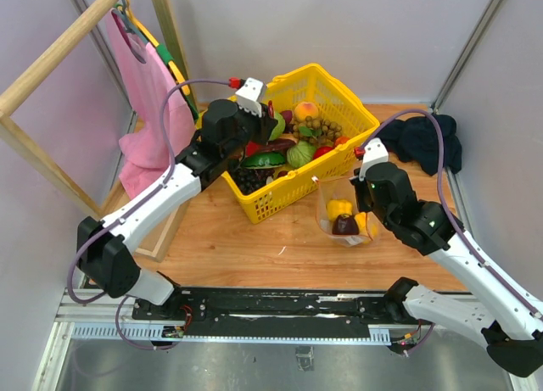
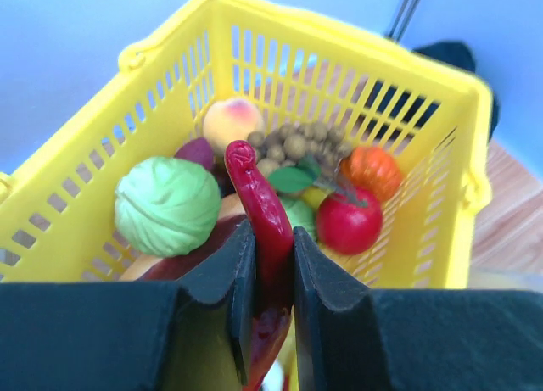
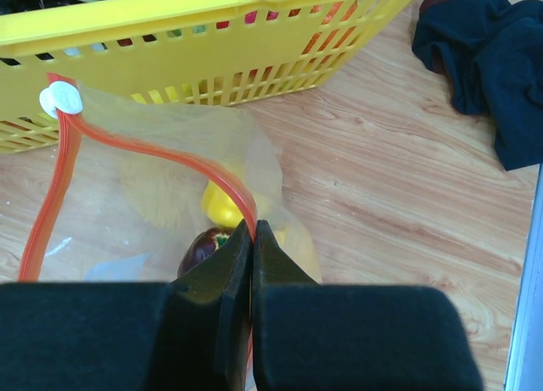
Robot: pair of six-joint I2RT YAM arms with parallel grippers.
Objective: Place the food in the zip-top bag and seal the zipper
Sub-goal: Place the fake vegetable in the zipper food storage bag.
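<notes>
Left claw (image 2: 273, 268) is clamped on a red chili (image 2: 259, 192), with the basket (image 2: 356, 64) just ahead. Right claw (image 3: 253, 242) pinches the zipper (image 3: 161, 152) of the bag (image 3: 110, 213); a yellow pepper (image 3: 222, 206) lies just beyond.

In the left wrist view the lower end of the red pepper (image 2: 261, 206) vanishes between the left fingers (image 2: 222, 282), which also cover part of the dark piece (image 2: 182, 254) under the cabbage (image 2: 167, 205). In the right wrist view the right fingers (image 3: 216, 276) hide the bottom of the bag (image 3: 153, 196) and part of the purple piece (image 3: 200, 247). The dark cloth (image 3: 484, 60) runs off the right edge. From above, the left fingertips are hidden over the basket (image 1: 348, 103).
</notes>
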